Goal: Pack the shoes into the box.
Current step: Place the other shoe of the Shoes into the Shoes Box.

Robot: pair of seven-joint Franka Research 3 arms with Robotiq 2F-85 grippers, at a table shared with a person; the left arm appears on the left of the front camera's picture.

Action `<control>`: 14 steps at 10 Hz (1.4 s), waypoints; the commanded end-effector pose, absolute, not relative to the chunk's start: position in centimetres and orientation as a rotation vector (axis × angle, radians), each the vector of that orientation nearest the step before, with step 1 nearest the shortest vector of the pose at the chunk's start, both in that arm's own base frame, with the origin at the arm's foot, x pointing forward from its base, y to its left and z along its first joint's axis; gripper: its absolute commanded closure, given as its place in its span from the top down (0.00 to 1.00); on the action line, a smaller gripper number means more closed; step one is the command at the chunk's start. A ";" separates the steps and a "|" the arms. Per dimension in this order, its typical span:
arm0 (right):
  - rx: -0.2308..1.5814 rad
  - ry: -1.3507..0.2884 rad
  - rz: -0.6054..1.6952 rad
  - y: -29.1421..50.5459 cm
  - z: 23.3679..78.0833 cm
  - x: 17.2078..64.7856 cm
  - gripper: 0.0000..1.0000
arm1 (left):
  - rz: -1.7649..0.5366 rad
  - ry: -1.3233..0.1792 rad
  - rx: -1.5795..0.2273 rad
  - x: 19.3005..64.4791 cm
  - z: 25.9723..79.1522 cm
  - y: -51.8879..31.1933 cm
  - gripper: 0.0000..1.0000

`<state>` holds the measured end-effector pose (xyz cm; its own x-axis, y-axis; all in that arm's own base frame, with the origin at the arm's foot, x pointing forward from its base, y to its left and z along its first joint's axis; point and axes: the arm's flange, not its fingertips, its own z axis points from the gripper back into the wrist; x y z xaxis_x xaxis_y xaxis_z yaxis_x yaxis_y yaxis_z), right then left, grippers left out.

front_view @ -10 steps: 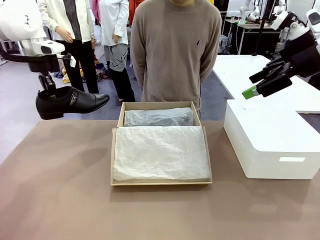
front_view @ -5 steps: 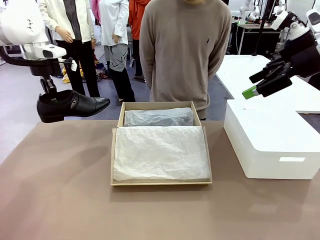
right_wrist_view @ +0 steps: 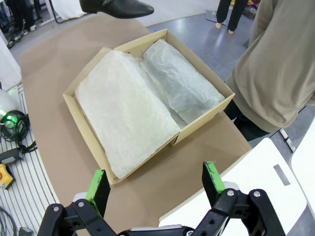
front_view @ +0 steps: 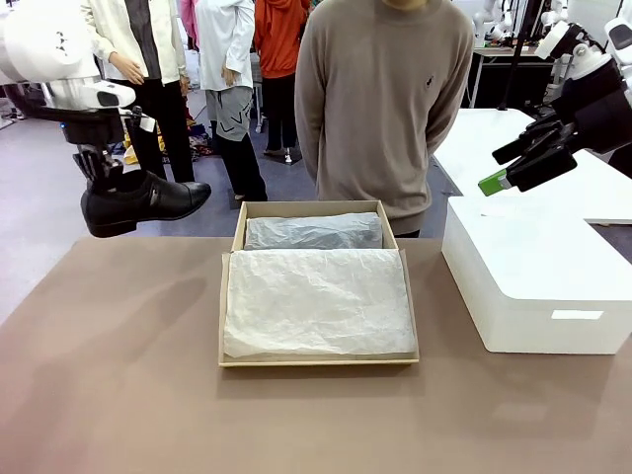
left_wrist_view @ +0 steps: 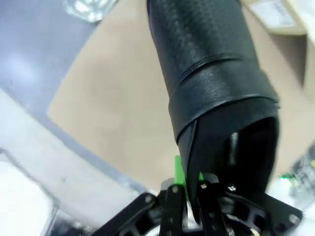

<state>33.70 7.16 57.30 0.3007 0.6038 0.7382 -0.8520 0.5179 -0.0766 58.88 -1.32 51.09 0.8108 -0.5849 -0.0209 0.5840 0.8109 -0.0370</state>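
Note:
A black glossy shoe (front_view: 143,200) hangs in the air above the table's far left corner, toe pointing right, and my left gripper (front_view: 102,168) is shut on the rim of its heel opening. In the left wrist view the shoe (left_wrist_view: 211,83) stretches away from the fingers, which pinch its edge. The tan cardboard box (front_view: 318,360) lies in the middle of the table, lined with white tissue paper (front_view: 316,301). High over the right side, my right gripper (front_view: 513,163) is open and holds nothing. From the right wrist view the box (right_wrist_view: 206,118) lies below the open green-padded fingers, with the shoe (right_wrist_view: 118,6) at the top edge.
A bigger white rectangular box (front_view: 538,276) stands on the table's right side. A person in a beige sweater (front_view: 390,99) stands at the far edge behind the cardboard box. Bare brown tabletop (front_view: 118,375) spreads left of and in front of the box.
The left arm has tipped the shoe's toe a little. The person has stepped to the right. The right arm has stayed still.

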 end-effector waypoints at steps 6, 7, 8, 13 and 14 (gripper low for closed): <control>0.378 -0.805 0.996 7.2 57.3 33.8 1.00 | 0.073 0.021 -0.115 56.4 54.6 -11.7 0.00; 0.378 -0.805 0.996 7.2 57.3 33.8 1.00 | 0.106 -0.007 -0.120 56.1 54.6 -12.4 0.00; 0.378 -0.805 0.996 7.2 57.3 33.8 1.00 | 0.140 -0.061 -0.088 55.9 54.7 -13.2 0.00; 0.378 -0.805 0.996 7.2 57.3 33.8 1.00 | 0.103 0.015 -0.116 56.8 54.7 -13.1 0.00; 0.378 -0.805 0.996 7.2 57.3 33.8 1.00 | 0.103 0.015 -0.116 56.8 54.7 -13.1 0.00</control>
